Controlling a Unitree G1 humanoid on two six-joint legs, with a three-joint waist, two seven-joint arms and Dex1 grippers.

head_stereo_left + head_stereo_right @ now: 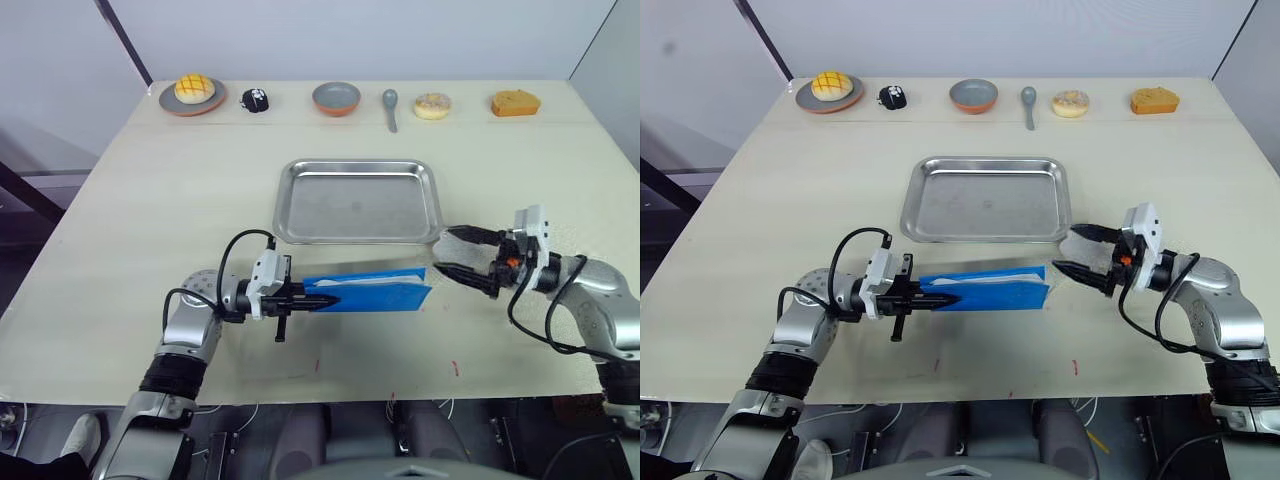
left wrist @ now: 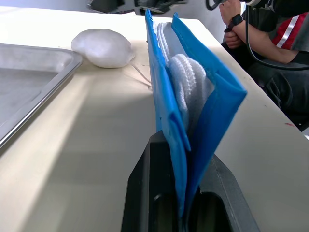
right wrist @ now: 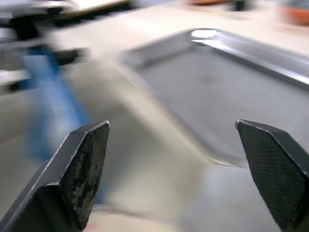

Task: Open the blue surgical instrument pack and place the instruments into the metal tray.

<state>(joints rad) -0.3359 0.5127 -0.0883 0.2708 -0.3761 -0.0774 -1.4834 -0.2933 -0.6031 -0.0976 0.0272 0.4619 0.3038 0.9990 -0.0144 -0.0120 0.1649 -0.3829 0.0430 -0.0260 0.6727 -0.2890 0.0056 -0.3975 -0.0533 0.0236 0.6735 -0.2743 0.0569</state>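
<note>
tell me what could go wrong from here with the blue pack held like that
The left gripper pinches only one end of the blue surgical instrument pack, which stands on edge with its folds gaping; the contents could slide out onto the table rather than into the metal tray. The right gripper is open beside the pack's far end, close to the tray's corner; reaching in, it might knock the tray or push the pack from the left grip.
</note>
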